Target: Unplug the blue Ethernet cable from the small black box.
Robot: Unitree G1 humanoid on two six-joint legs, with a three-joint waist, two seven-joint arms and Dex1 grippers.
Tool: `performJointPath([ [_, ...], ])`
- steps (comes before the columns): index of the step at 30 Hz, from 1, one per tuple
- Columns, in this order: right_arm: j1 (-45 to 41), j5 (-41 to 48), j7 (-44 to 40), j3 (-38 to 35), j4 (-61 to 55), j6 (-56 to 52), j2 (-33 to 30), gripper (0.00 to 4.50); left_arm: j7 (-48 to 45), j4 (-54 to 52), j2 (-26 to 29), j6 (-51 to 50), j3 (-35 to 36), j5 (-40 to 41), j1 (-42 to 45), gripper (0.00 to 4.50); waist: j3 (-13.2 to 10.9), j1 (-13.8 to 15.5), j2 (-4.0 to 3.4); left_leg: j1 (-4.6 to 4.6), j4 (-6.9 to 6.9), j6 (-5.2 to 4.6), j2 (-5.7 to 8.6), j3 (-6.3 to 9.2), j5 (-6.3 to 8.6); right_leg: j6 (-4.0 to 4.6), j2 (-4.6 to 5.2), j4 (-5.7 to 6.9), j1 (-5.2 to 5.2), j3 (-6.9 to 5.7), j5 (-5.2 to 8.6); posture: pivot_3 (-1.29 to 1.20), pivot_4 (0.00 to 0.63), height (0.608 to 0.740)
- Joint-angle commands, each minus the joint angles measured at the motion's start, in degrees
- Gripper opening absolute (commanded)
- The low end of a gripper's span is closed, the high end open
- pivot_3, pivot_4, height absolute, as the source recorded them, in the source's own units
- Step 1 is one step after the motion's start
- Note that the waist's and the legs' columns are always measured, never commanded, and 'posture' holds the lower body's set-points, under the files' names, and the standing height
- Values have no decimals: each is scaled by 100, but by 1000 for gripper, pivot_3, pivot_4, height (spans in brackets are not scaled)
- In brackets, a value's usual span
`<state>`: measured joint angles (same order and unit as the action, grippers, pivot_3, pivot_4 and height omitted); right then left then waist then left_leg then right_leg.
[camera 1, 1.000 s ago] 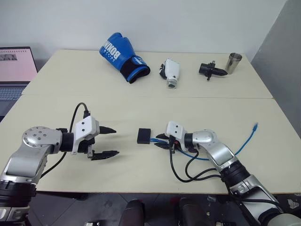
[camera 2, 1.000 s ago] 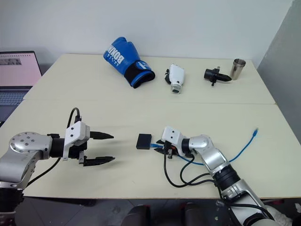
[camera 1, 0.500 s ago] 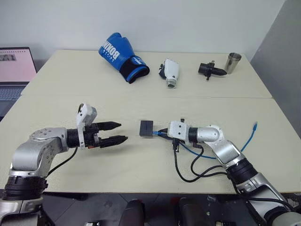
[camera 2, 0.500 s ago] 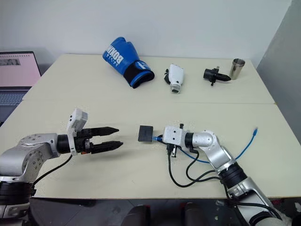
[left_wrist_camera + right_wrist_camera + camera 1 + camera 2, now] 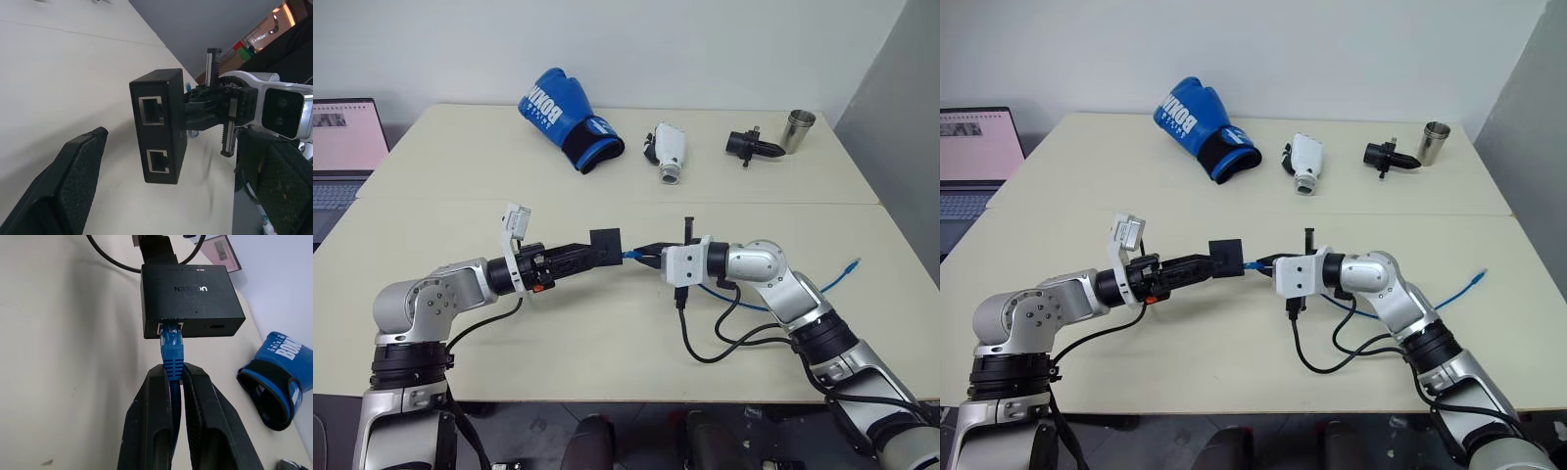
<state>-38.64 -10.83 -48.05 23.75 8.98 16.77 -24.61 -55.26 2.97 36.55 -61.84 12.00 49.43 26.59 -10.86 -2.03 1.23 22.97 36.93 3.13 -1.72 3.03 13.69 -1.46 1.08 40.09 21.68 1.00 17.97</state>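
Right gripper [image 5: 171,377]: its two black fingers are clamped on the thin bright-blue Ethernet cable [image 5: 171,350] just behind the plug's ribbed boot, near the middle of the head views.
Small matte-black square box [image 5: 605,242]: off the cream table [image 5: 607,323], hanging at the centre of the left eye view from the plugged-in blue connector alone; the left wrist view shows two empty ports on the face turned toward that camera.
Left gripper [image 5: 171,196]: spread wide, one padded finger [image 5: 68,181] on either side of the box and clear of it, not yet gripping.
Cable run: from the plug it loops back along the right arm and ends in a free plug [image 5: 851,262] at the right edge of the left eye view.
Handling, box: probably light and rigid, with smooth plastic sides that may slip; best pinched across two flat opposite faces, away from the ports.
Handling, cable: soft and limp, so a pull on the cord itself would only stretch it; the stiff boot by the plug is the sound place to hold. The latch tab probably needs pressing before the plug slides out.
Risk: with the box unsupported, a tug would swing it rather than free the plug.
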Motion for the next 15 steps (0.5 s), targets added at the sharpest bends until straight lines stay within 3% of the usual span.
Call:
performJointPath([
  [1,-148,-46,17,-87,-211,118,-3,78,-16,30,10,-37,42,75,84,4500,0,5,0,0,0,0,0,0,0,0,0,0,0,0,0,0,150,740],
  [5,-211,-124,75,-68,-156,141,68,78,10,202,-50,-73,76,112,176,3980,0,17,0,0,1,0,2,0,0,0,1,0,-1,0,0,0,150,740],
  [15,-292,-276,148,-37,-70,418,126,75,-108,349,-73,-166,-27,81,289,1837,0,17,0,0,1,1,2,0,0,0,1,-1,-1,0,0,0,150,740],
])
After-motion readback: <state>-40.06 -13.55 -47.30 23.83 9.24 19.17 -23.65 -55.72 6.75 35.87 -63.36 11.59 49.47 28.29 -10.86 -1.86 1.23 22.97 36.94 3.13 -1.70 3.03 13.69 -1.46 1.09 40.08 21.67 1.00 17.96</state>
